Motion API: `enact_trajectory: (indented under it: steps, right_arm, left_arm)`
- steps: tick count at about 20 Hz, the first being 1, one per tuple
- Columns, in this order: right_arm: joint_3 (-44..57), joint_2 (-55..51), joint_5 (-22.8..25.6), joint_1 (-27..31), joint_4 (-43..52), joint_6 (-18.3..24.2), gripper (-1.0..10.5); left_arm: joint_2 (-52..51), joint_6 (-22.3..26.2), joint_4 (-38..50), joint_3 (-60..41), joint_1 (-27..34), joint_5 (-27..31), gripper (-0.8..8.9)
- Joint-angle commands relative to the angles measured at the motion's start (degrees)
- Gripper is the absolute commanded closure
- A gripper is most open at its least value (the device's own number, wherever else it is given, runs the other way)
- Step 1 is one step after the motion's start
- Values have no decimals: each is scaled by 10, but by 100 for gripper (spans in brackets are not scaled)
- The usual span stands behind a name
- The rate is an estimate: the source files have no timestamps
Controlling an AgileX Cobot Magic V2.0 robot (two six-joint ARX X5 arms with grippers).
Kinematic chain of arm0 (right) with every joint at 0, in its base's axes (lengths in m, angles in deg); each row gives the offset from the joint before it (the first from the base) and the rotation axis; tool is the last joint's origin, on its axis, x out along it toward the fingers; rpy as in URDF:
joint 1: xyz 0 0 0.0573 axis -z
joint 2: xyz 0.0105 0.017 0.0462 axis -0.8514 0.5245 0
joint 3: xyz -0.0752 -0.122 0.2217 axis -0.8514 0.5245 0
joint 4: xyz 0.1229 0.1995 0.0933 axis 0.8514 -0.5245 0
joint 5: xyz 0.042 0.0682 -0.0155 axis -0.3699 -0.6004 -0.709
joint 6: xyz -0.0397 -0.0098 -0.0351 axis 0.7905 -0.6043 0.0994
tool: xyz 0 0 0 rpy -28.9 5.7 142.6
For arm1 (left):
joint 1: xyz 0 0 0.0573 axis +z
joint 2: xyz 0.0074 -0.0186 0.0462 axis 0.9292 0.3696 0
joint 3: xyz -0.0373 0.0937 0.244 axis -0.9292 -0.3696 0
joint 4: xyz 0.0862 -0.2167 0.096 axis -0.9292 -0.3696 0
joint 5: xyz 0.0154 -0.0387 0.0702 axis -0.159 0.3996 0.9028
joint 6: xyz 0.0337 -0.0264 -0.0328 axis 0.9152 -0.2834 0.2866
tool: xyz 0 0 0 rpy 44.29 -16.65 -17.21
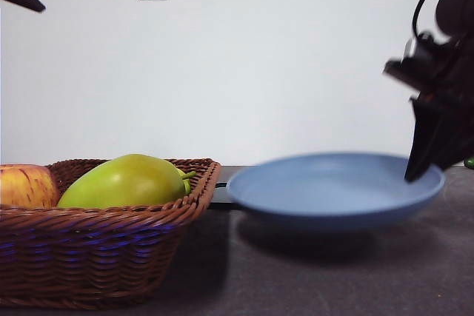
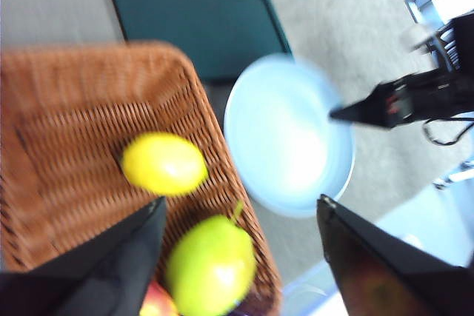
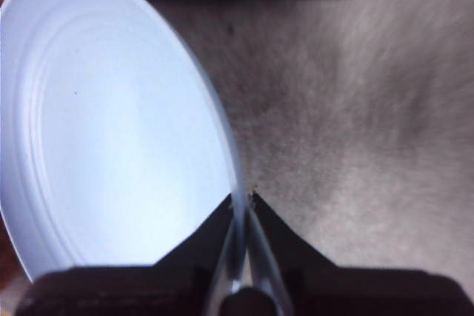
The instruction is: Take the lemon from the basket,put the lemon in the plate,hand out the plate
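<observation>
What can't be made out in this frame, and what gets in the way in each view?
- Lemon: missing from the front view, hidden behind the basket wall and the green fruit.
- Apple: cut by the front view's side edge.
- Left pincer: only a black tip in the front view.
- Plate: motion blur; the right pincer grips its rim, so table contact is unclear.

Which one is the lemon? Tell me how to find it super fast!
Find the big brown wicker basket beside the light blue plate. Inside lie three fruits: the lemon sits alone in the middle of the woven floor, apart from the green mango-like fruit and the red-yellow apple. It is the smallest one, bright yellow and oval.
</observation>
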Motion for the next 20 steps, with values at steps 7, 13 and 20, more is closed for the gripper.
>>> enact_trajectory:
  steps: [7, 13, 20]
  right_arm:
    - [-8, -137, 0, 5, -6, -2, 943]
    - [-8, -174, -1, 8, -9, -2, 944]
    - [-8, -174, -1, 8, -14, -2, 944]
  left_arm:
    - [173, -53, 24, 10, -84, 19, 399]
    - [282, -130, 67, 10, -85, 21, 399]
    - [364, -218, 155, 11, -85, 31, 399]
